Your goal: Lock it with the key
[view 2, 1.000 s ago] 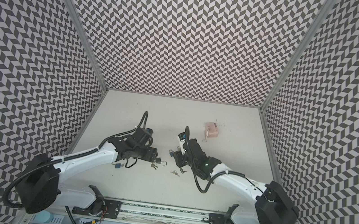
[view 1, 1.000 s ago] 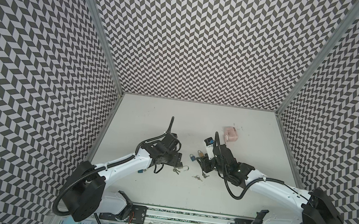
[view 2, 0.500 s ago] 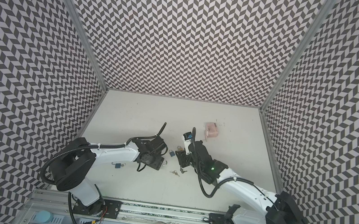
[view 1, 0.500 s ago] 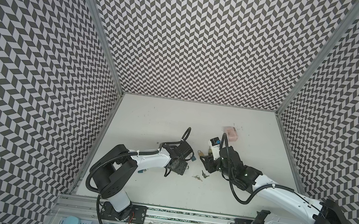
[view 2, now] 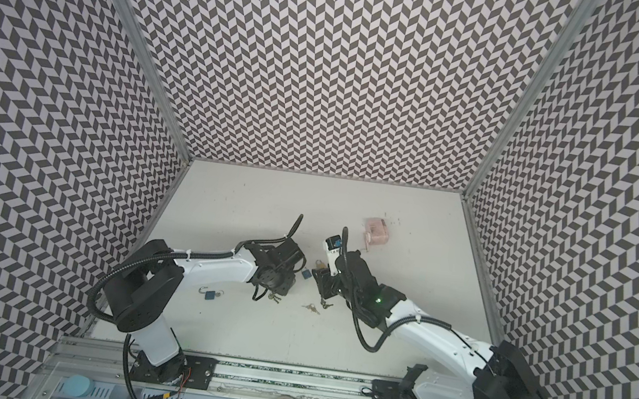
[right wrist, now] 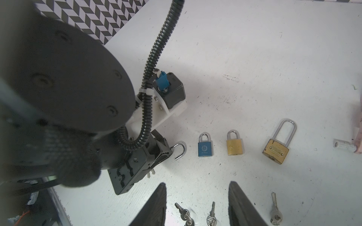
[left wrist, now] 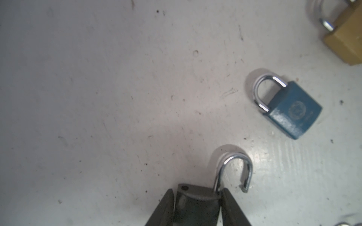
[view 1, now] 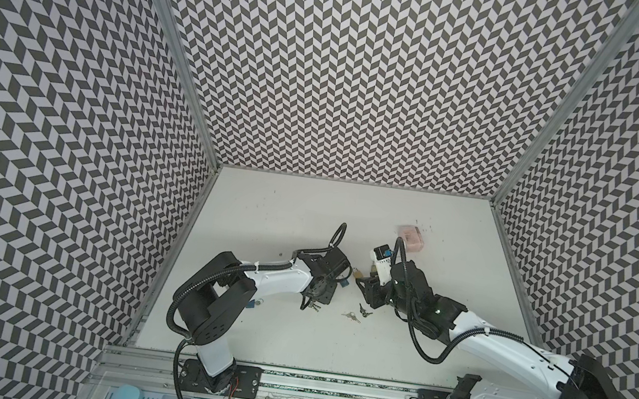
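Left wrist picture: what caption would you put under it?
Fingers pinch an open grey padlock; a blue padlock lies shut nearby.

Bright, even light falls on the white desk (view 1: 307, 215), with soft, short shadows. Wrist views dim toward their edges; the close left arm (right wrist: 58, 88) is blurred; the blue padlock (left wrist: 290, 111) glints.

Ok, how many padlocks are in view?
5: a grey padlock in the left pincer; a blue padlock, small brass padlock and long-shackle brass padlock in a row beside it; a second blue padlock near the left arm's base. Others may hide under the arms.
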`<action>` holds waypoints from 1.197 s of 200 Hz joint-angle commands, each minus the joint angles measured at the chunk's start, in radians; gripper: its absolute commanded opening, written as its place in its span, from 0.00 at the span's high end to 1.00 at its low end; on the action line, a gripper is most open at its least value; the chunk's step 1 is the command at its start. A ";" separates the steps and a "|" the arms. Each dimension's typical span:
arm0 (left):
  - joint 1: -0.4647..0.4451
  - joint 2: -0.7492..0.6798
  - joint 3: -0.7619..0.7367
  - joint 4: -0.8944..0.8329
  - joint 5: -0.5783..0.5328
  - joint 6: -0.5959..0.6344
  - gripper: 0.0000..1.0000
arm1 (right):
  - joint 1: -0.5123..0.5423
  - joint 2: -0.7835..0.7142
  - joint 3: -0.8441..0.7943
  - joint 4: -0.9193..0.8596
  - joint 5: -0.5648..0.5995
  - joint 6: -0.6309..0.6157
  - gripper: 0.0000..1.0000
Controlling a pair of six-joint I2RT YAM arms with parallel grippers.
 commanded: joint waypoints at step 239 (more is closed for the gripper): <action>0.015 -0.578 0.046 0.011 0.549 0.393 1.00 | -0.171 -0.100 0.256 -0.257 -0.719 -0.139 0.54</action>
